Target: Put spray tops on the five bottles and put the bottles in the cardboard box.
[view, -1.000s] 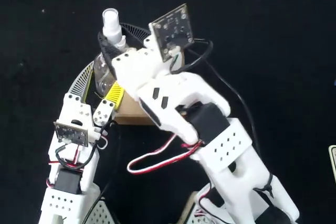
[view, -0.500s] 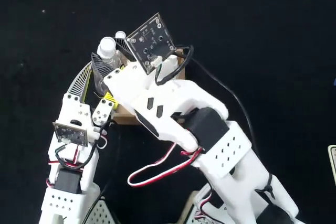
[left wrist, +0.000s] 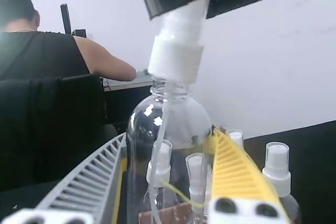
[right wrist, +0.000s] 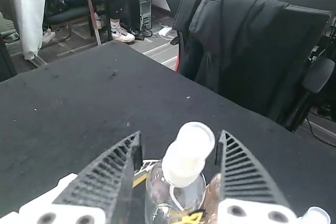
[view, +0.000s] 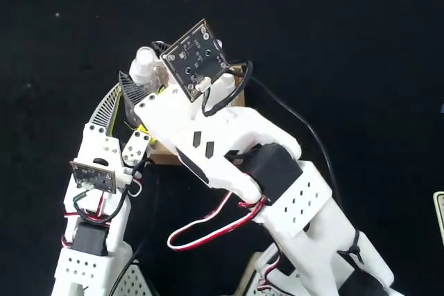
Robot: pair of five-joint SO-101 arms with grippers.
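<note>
White left end effector (left wrist: 169,139) extended, clamping bottle (left wrist: 176,121)

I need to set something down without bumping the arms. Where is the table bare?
The black table lies bare right of the white right arm, along its far edge, and left of the left arm. Crowded: around the brown cardboard box, where both arms meet at the clear plastic bottle.

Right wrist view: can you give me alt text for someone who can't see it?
The right gripper is open, its two black ribbed fingers standing either side of a white spray top that sits on a clear bottle. Behind them lies a black table, with a dark jacket draped over a chair beyond.
</note>
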